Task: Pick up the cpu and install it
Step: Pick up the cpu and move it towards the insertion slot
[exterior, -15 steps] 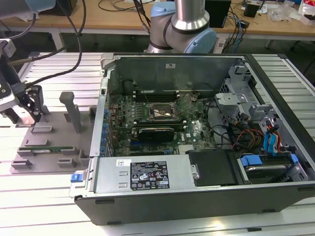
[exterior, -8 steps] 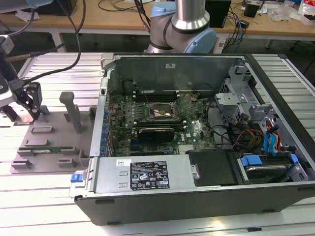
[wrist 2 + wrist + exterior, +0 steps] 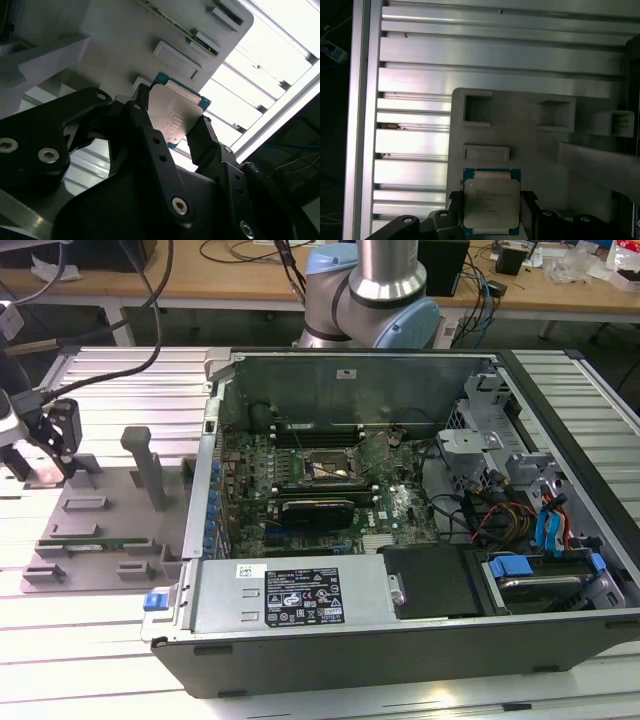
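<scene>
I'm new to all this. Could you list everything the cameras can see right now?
cpu: one, silver with blue-green rim, between the gripper's fingers, over the tray.
tray: one, grey, on the table at the exterior view's left.
computer case: one, dark grey, open, mid-table.
motherboard: one, green, inside the case.
graphics card: one, black, on the motherboard.
cables: several, red, blue and black, in the case at the exterior view's right.
table: one, silver, slatted, under everything.
robot arm: one, silver and light blue, behind the case.
gripper: one, black, shut on the cpu.
</scene>
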Motion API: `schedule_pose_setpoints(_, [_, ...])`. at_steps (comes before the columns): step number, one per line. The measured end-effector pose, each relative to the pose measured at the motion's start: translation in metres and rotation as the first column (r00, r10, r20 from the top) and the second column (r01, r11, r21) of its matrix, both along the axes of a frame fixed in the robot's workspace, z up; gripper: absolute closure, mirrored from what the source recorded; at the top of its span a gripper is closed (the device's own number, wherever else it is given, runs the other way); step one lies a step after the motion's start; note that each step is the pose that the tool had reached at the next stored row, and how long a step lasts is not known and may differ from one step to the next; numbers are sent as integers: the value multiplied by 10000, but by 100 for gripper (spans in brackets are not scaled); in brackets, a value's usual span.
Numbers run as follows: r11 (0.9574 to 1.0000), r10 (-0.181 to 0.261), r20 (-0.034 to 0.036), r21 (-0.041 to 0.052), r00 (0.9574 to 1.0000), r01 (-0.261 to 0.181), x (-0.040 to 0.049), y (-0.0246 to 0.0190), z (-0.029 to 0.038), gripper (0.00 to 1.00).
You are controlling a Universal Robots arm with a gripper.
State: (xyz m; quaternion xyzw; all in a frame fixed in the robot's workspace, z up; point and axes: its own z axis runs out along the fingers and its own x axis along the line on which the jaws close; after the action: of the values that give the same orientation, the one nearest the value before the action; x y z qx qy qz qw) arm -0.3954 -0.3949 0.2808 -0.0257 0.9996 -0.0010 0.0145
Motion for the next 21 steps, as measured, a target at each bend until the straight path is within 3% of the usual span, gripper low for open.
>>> schedule_pose_setpoints(3, [10000,0,0,1,10000,0,0,0,33,45])
schedule_pose_setpoints(13, [10000,0,0,0,10000,0,0,0,233,45])
schedule_pose_setpoints(21, [10000,0,1,0,10000,0,0,0,332,45])
